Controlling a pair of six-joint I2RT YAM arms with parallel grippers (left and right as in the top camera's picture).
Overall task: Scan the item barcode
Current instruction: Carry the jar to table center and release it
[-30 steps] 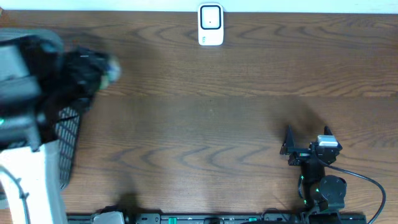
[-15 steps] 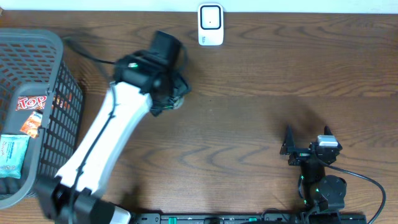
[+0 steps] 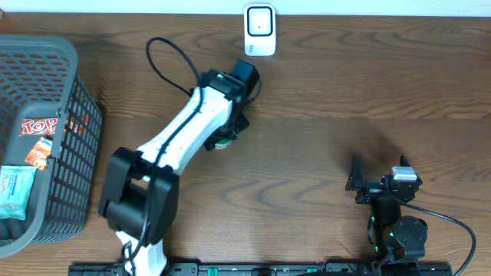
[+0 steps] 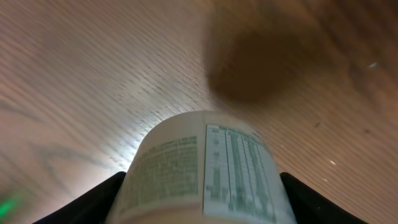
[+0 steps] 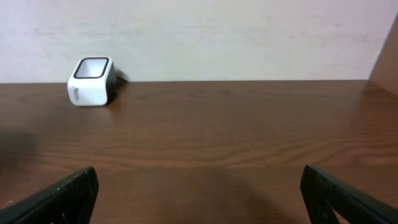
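The left claw (image 4: 200,208) is closed on a white round tub (image 4: 205,165). Its two black fingers (image 4: 87,204) press against the tub's sides, set fairly wide apart because the tub fills the gap between them. The tub's label carries blocks of small green print, one of them a narrow chart of figures. A dark, soft shadow lies on the wood just past the tub. Whether the tub touches the bench (image 3: 322,153) I cannot tell.

From above, the tub (image 3: 222,141) peeks out under the wrist of the left arm (image 3: 180,134), which reaches slantwise across the bench from its near edge. A black cable (image 3: 163,55) loops up from the arm. The tub sits left of the middle of the bench, nearer the far edge than the near one. The white scanner (image 3: 260,31) stands at the far edge, near the tub but clearly apart from it, a little to the right.

At the left end of the bench stands a grey basket (image 3: 77,169). It holds a red packet (image 3: 38,126) and a pale blue packet (image 3: 14,192).

The right claw (image 3: 380,165) is well apart from all this, low at the right near edge, its jaws spread wide with nothing between them. In its own camera the fingers (image 5: 65,196) frame bare wood, with the scanner far off to the left.
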